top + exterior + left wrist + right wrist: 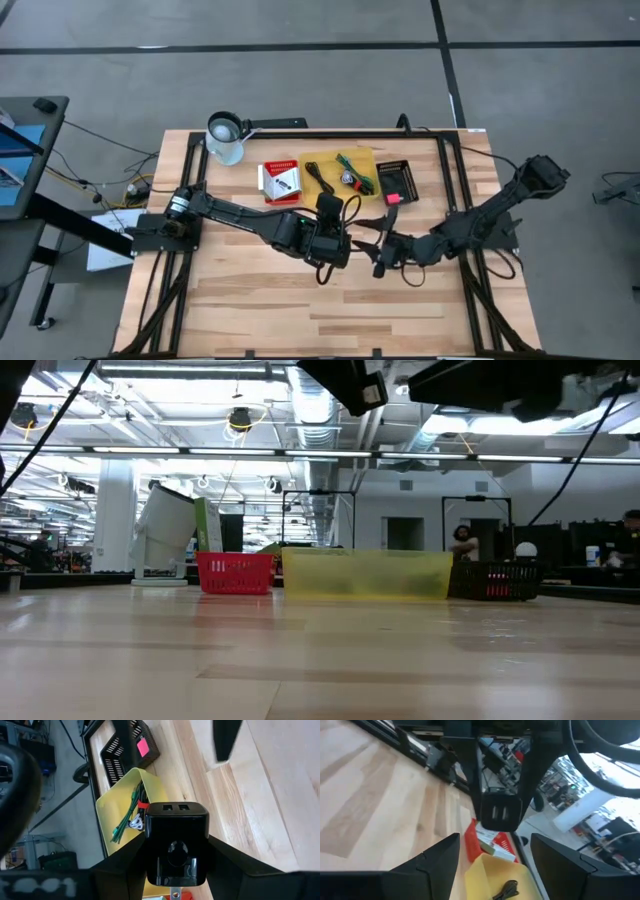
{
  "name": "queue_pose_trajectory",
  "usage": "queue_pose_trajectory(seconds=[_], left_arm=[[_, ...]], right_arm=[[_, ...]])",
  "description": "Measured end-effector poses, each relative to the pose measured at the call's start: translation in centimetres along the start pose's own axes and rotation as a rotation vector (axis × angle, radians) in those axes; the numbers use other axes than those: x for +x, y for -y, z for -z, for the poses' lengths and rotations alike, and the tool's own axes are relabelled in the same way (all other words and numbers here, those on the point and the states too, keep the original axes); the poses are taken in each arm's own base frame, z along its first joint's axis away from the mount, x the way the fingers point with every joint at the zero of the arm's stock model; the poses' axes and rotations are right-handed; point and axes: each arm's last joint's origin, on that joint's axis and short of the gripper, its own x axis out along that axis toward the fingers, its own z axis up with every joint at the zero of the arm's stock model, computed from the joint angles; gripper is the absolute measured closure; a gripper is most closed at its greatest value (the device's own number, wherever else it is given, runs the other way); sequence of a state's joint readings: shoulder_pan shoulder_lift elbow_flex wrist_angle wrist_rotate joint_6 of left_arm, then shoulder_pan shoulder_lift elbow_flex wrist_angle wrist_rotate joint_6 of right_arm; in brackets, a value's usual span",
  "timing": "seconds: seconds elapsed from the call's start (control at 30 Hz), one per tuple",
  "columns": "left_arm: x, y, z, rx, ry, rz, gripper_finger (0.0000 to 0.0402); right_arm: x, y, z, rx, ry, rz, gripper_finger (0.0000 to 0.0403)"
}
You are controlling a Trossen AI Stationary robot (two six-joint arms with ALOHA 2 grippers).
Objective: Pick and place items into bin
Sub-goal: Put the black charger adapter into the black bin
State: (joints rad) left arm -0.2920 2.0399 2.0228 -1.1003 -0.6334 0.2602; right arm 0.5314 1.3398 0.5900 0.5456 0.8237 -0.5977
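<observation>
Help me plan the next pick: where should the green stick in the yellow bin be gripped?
Probably at its middle, coming straight down and closing across its thin width. The green stick lies flat in the yellow bin, whose walls block a sideways approach; a silvery piece lies close beside it.

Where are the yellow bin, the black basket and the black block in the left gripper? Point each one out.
yellow bin [365, 575]: low view, on its front wall.
black basket [116, 767]: left wrist view, on its slotted side wall.
black block [176, 827]: left wrist view, on its front face.
</observation>
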Motion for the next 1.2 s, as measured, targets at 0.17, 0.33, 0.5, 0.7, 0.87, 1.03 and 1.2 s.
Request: queue_pose_trajectory(seconds=[0.17, 0.33, 0.5, 0.7, 0.87, 1.03, 1.2], left_arm=[[0.0, 0.0, 0.0, -0.005, 0.0, 0.0, 0.0249], [0.0, 0.0, 0.0, -0.006, 0.0, 0.001, 0.0249], [0.0, 0.0, 0.0, -0.009, 0.0, 0.001, 0.0249], [0.0, 0.0, 0.0, -0.009, 0.0, 0.002, 0.0249], [0.0, 0.0, 0.0, -0.009, 0.0, 0.003, 0.0249], [0.0, 0.0, 0.0, -0.009, 0.0, 0.004, 0.0249], [0.0, 0.0, 0.0, -0.009, 0.001, 0.008, 0.0249]], right_arm=[[1.0, 0.3, 0.0, 0.0, -0.013, 0.042, 0.0162], [2.1, 0.3, 0.0, -0.006, -0.025, 0.037, 0.0162], [3.1, 0.0, -0.2, -0.018, -0.039, 0.038, 0.0162], [3.8, -0.3, -0.7, -0.026, -0.032, 0.027, 0.0162], [4.1, -0.2, -1.2, -0.035, -0.025, 0.033, 0.0162], [4.1, -0.1, -1.3, -0.032, -0.023, 0.035, 0.0162], [4.1, -0.1, -1.3, -0.033, -0.024, 0.035, 0.0163]])
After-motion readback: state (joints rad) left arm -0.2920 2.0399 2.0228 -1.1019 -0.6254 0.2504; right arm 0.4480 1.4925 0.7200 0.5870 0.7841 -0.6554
